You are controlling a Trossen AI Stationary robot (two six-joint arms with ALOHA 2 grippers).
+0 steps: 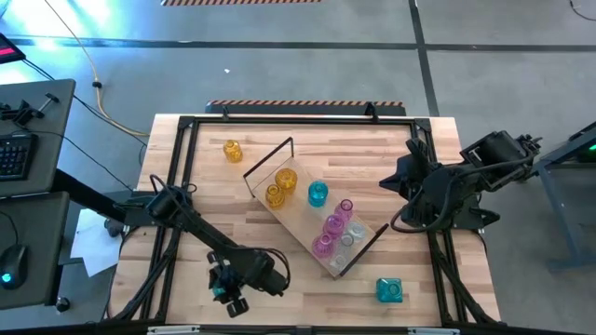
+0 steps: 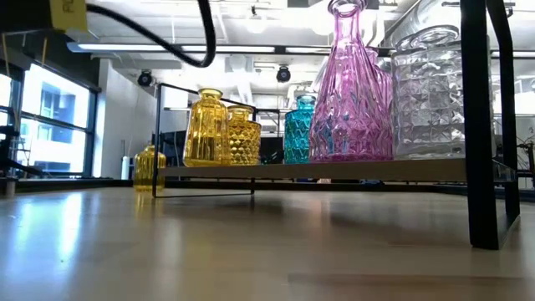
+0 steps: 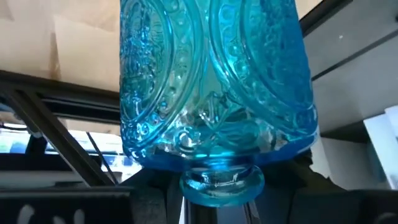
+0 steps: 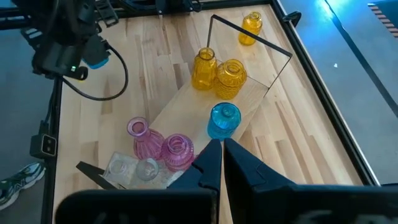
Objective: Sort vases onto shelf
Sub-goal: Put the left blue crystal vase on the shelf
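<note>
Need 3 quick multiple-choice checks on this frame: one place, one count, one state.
1. Where is the lone yellow vase that is off the shelf?
A. In the right gripper
B. On the tabletop, apart from the shelf's end
C. On the floor

2. How many yellow vases stand on the shelf?
A. Two
B. Four
C. None

3. What is the left gripper doing?
A. Hanging open and empty
B. Gripping a pink vase
C. Gripping a blue vase

Answers:
1 B: the lone yellow vase stands on the tabletop, clear of the shelf.
2 A: a pair of yellow vases sits at one end of the board.
3 C: the left gripper holds a blue vase, which fills its wrist view.

The right gripper waits shut near the shelf.
</note>
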